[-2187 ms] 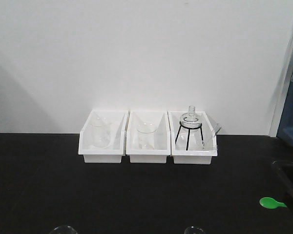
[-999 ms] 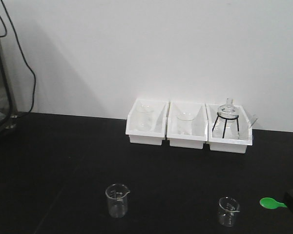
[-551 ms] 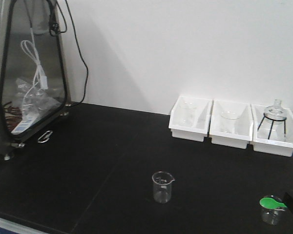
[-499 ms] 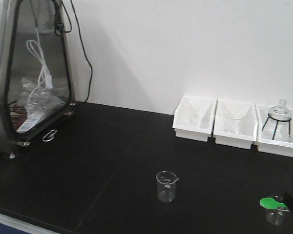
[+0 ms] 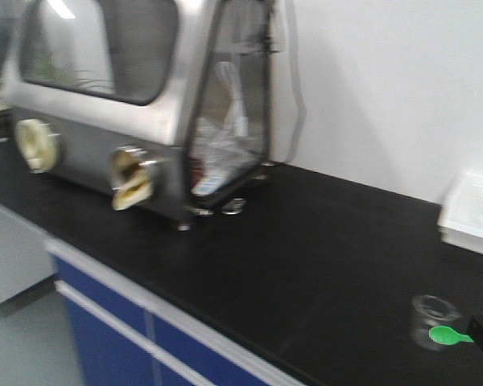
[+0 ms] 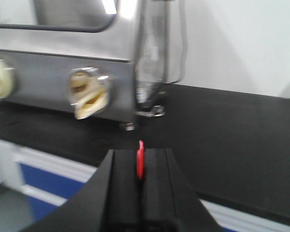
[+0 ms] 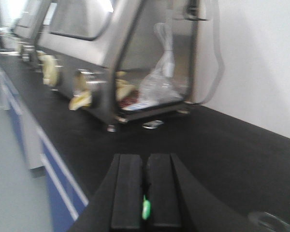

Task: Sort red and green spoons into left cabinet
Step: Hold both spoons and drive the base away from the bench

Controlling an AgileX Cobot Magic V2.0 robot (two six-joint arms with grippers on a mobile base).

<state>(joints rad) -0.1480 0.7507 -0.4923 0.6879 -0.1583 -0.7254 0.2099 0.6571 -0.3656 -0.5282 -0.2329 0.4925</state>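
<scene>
The red spoon (image 6: 140,163) stands edge-on between the two black fingers of the left claw (image 6: 139,152). It shows only as a thin red sliver whose tip pokes just past the fingertips. The jaws are clenched on it, with no gap on either side. In the left wrist view the claw hangs in the air off the front edge of the black table (image 6: 241,130).

The green spoon (image 5: 444,335) is gripped the same way by the right claw (image 7: 146,157). In the right wrist view it is a narrow green streak pinched in the seam between the closed fingers. In the front-facing view its oval bowl sticks out to the left of the dark claw body at the right edge. The bowl overlaps a small clear beaker (image 5: 431,315) that stands on the table; whether they touch I cannot tell.

On the far left part of the table sits a large steel glove box (image 5: 121,96) with glass panels. Two round ports with pale yellowish gloves (image 5: 134,178) are on its front, and a clear plastic bag (image 5: 225,141) lies inside. The corner of a white bin (image 5: 472,211) shows by the wall at the right edge. Below the table front are blue cupboard doors (image 5: 121,338). All three views are motion-blurred.
</scene>
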